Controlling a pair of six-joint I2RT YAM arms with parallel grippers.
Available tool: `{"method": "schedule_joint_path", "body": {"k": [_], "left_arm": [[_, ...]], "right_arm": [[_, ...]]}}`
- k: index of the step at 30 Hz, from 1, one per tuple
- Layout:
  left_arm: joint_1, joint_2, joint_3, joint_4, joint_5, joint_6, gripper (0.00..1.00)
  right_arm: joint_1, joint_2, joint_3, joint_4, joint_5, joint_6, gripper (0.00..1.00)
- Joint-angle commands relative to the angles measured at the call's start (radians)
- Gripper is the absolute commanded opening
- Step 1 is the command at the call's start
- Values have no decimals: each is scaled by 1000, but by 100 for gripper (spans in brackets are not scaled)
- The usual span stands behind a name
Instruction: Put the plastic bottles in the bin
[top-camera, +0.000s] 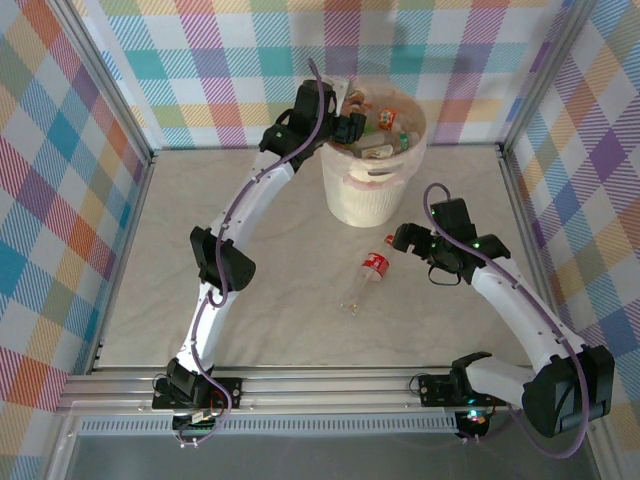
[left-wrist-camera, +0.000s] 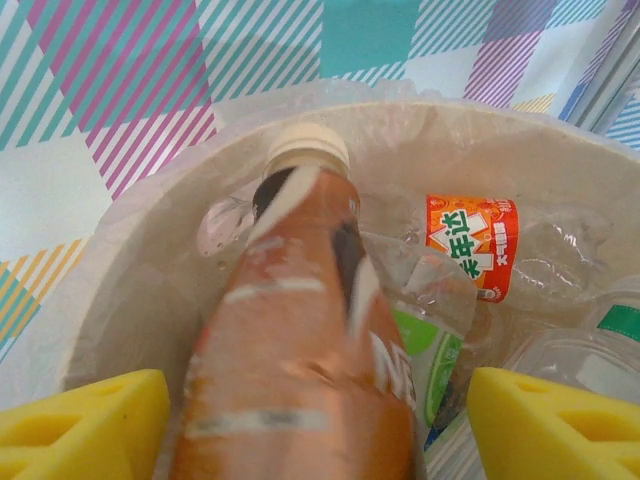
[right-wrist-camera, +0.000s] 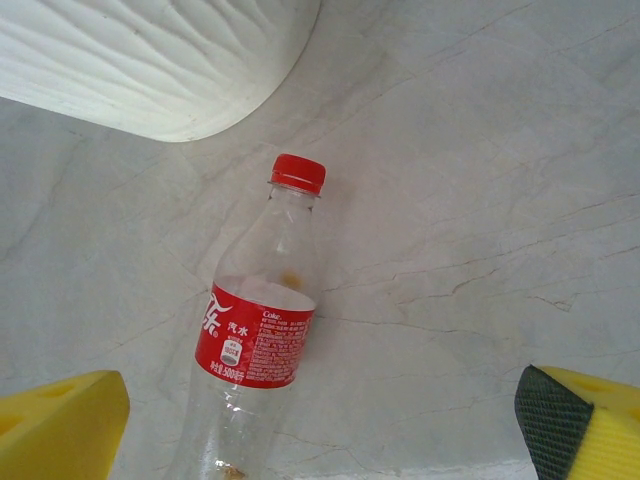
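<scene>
Both hands stand released: left hand (top-camera: 348, 127) over the bin (top-camera: 365, 203), brown bottle (left-wrist-camera: 300, 340) loose between its jaws; right hand (top-camera: 405, 240) at 2 o'clock from the red-capped bottle (top-camera: 372, 268) on the bench (top-camera: 280, 310).

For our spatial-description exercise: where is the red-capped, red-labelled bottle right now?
In the top external view, the red-labelled bottle lies on the table, right of centre, just nearer the arms than the bin, beside the right gripper.

Bare table (top-camera: 300, 320) surrounds the fallen bottle (top-camera: 372, 268); the bin (top-camera: 365, 200) stands near its cap.
</scene>
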Motion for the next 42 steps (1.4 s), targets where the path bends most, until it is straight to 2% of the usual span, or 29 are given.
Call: {"method": "schedule_joint_path", "body": {"k": [1,3,13,16,21,25,33,42], "left_arm": [[6,-22,36,-1,9,-18,78],[6,-26,37,5,8,-17,77],[6,-19,33,-27,33,-48,49],[6,-21,34,-52,44,-67,47],[6,-22,33,-91,73,-115,53],[6,-34,32,-104,104,-156,63],[6,-74,30,-126,89,-225,82],[6,-121,30,-137,59,-242,97]], "right_arm": [[4,-4,-13,17,-11,14,100],[3,-2,-13,17,-13,12,100],[3,-5,-18,19,-15,17,100],[3,-5,-19,17,-15,18,100],[4,-2,-19,17,-22,20,100],[3,4,-15,20,-59,35,100],[7,22,-39,31,-124,116,100],[50,67,-60,35,-125,169,100]]}}
